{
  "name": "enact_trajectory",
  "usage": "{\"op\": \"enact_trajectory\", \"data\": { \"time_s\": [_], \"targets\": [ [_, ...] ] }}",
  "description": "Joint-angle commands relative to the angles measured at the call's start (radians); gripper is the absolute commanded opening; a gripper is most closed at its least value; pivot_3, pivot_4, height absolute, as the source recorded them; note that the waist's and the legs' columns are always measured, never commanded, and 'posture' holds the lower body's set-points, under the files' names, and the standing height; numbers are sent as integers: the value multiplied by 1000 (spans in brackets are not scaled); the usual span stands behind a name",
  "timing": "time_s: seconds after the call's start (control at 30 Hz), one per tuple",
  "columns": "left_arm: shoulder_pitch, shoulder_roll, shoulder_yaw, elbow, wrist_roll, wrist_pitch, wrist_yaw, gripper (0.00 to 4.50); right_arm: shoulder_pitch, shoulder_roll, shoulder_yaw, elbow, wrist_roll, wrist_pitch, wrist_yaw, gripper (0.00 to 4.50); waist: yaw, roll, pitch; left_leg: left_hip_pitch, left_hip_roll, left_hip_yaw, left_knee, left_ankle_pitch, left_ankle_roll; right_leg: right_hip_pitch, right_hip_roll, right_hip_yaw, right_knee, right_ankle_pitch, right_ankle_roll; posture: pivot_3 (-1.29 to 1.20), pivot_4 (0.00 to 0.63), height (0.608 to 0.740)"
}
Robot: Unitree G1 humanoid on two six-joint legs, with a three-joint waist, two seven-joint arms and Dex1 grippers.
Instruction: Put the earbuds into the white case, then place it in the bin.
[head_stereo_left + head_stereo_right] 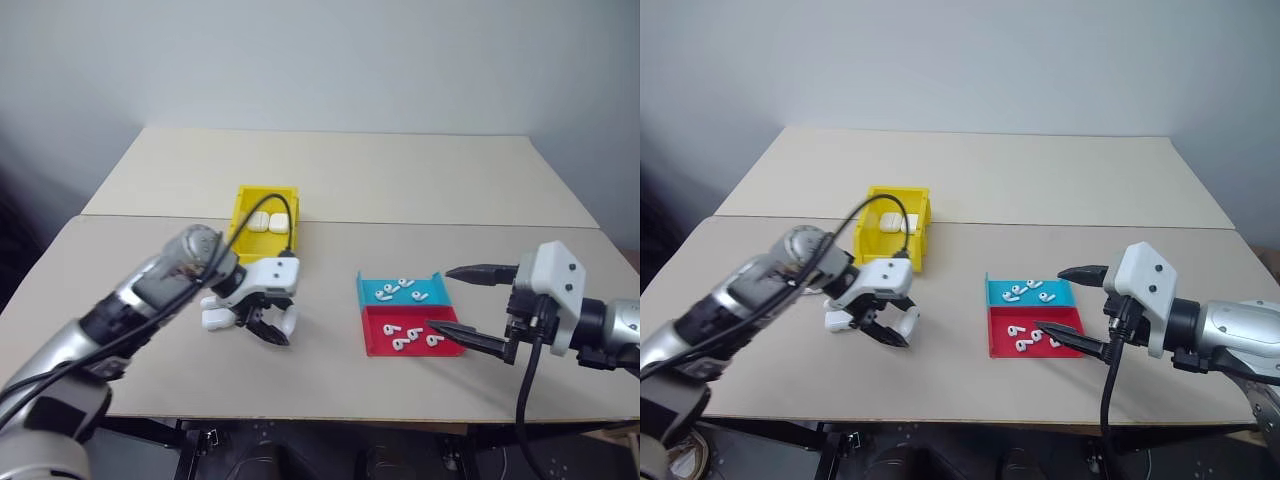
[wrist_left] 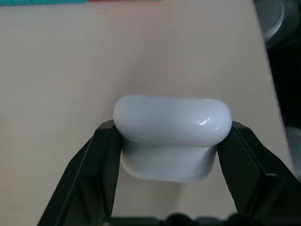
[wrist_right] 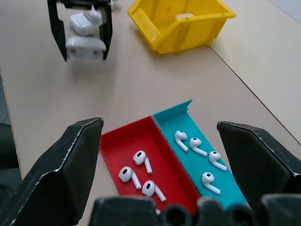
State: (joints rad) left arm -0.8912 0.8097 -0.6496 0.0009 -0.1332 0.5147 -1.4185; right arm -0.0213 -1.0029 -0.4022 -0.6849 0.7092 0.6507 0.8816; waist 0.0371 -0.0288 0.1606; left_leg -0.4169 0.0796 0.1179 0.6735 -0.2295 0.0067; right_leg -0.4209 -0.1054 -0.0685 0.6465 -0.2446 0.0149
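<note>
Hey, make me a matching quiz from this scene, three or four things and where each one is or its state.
1. white case
2. right gripper
3. yellow bin
4. teal-and-red tray

A. open, above the tray
B. holds loose earbuds
C. clamped in the left gripper
D. holds two closed cases

Pairs: 1-C, 2-A, 3-D, 4-B
</note>
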Motion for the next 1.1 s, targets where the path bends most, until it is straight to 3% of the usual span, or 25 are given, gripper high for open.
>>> {"op": "enact_trajectory", "data": {
  "time_s": [0.03,0.07,0.23,0.27,0.57,1.1],
  "targets": [
    [-14,-20,-53,45,136,-78,0,2755,6,6,-31,-35,4,-21,-4,4500,-1,0,0,0,0,0,1,0,1,0,0,0,0,0,0,0,150,740],
    [-10,-23,-59,51,158,-91,-5,2755,7,7,-32,-39,5,-20,-6,4500,-1,0,0,0,1,0,1,0,1,0,0,0,0,0,0,0,150,740],
    [13,-42,-38,37,188,-70,-24,4330,26,11,-48,-53,9,-17,-8,4500,0,1,-1,1,1,-1,2,0,1,1,1,0,1,0,0,0,150,740],
    [19,-45,-31,32,190,-65,-23,4455,29,11,-52,-54,10,-18,-7,4500,0,1,-1,1,1,-2,2,-1,1,1,1,0,1,0,0,0,150,740],
    [37,-75,30,33,196,-46,-11,4455,24,6,-60,-36,3,-31,6,4500,3,2,-1,0,1,-2,3,-1,1,2,1,-1,1,0,0,0,150,740],
    [31,-72,36,125,280,-282,-22,4455,5,7,-35,-26,-10,-42,6,4500,1,2,-1,1,1,-2,3,-1,1,2,1,-1,2,0,0,0,150,740]
  ]
}}
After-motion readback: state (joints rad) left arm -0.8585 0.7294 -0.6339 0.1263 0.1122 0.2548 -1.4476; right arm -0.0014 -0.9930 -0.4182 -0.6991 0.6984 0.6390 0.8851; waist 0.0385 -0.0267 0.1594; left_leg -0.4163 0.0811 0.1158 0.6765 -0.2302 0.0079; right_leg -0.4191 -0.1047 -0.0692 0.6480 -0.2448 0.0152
